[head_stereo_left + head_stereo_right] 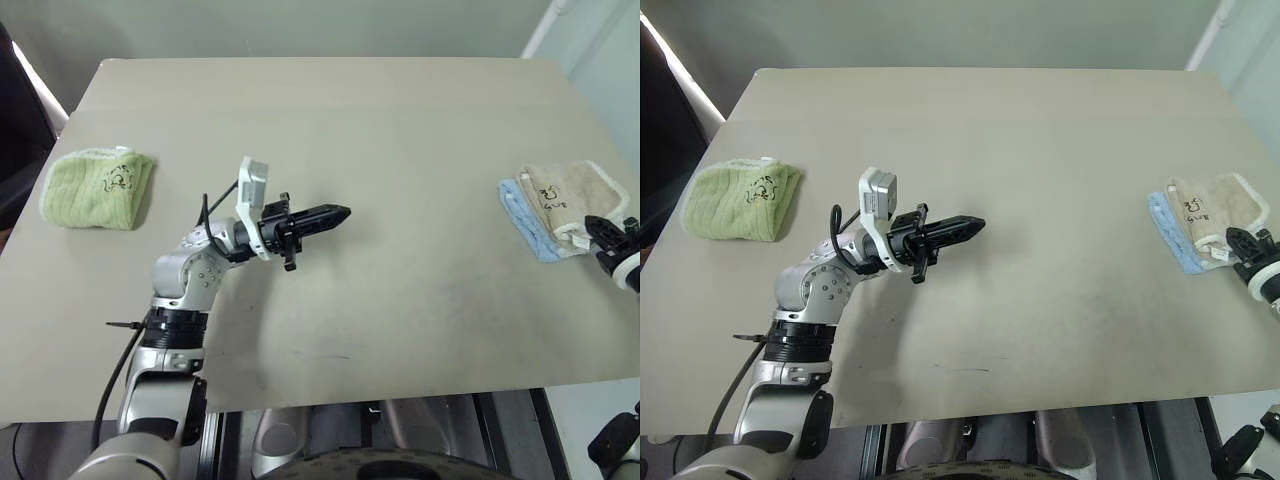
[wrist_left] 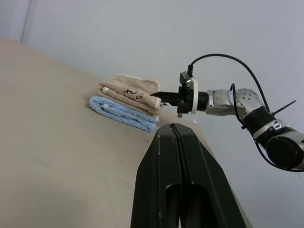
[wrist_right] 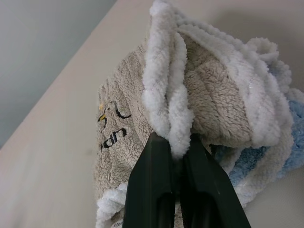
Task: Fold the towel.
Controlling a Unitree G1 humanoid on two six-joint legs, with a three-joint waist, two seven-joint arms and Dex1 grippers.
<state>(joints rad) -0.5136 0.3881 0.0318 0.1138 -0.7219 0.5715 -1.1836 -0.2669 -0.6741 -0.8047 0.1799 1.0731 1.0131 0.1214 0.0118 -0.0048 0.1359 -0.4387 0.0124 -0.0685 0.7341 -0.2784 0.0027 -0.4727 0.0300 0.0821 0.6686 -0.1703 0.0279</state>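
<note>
White corded edging sits pinched between my right gripper (image 3: 176, 142) fingers: I'm holding the folded beige towel (image 1: 572, 196) by its near corner. Under it lies the light blue towel (image 1: 524, 219). Far off, my left gripper (image 1: 338, 214) hovers, fingers pressed together.

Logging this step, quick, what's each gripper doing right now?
Left gripper: shut, holding nothing, above the table.
Right gripper: fingers pinching the towel edge.
</note>
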